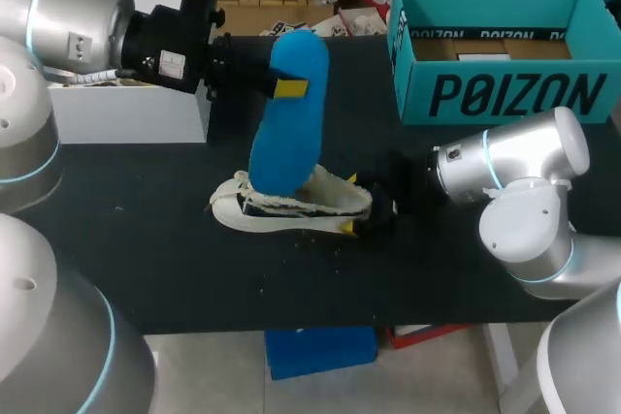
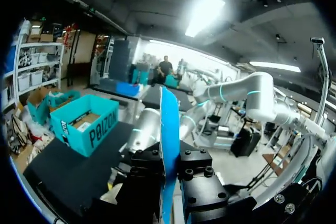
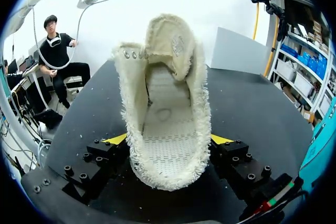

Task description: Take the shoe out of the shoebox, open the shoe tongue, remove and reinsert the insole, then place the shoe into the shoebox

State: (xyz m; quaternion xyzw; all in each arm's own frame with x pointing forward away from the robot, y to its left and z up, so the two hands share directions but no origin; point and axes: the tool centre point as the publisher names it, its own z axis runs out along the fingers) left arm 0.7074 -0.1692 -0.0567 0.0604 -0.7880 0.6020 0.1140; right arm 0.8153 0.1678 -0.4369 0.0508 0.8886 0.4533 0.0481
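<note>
head view: left fingers grip blue insole; right fingers clamp shoe

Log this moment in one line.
right end effector: shut on cream frayed fabric shoe | left end effector: shut on blue foam insole, upright, lower end at shoe opening | teal cardboard shoebox: open, no shoe inside

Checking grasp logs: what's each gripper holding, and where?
Left gripper: blue insole, near its raised end. Right gripper: shoe, across both sides at its heel.
</note>
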